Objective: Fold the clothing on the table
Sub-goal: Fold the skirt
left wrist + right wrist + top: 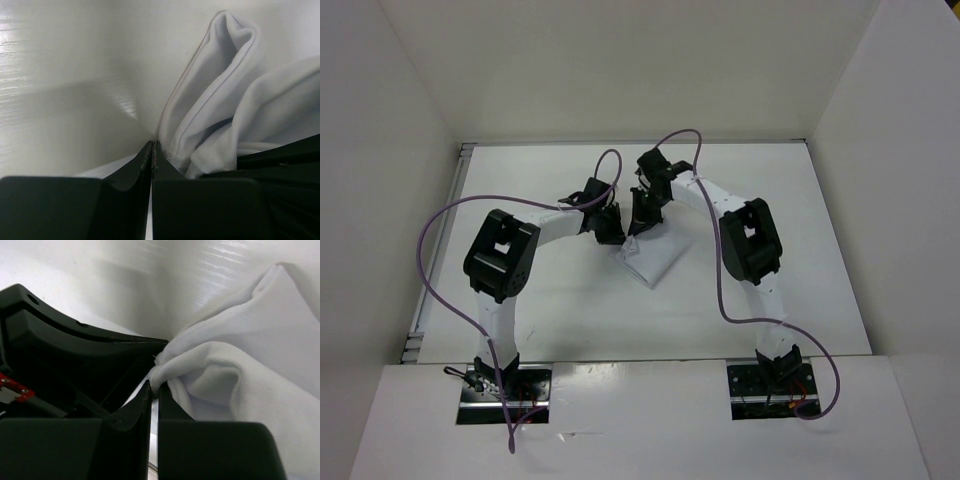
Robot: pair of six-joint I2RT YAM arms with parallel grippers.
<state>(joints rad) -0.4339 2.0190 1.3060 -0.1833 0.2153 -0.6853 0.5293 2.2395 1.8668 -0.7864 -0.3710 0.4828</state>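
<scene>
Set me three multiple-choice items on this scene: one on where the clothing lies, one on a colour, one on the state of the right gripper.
1. Where does the clothing lie?
A. Near the middle of the table
B. Against the left rim
C. Hanging off the far edge

2. What colour are the cables along the arms?
A. Green
B. Purple
C. Yellow

3. How does the right gripper stand?
A. Wide open over bare tabletop
B. Shut on a fold of the clothing
C. Shut, well clear of the clothing

Answers: 1 A, the top view shows it mid-table; 2 B, both cables loop purple; 3 B, the right wrist view shows cloth bunched into the closed fingertips.
</scene>
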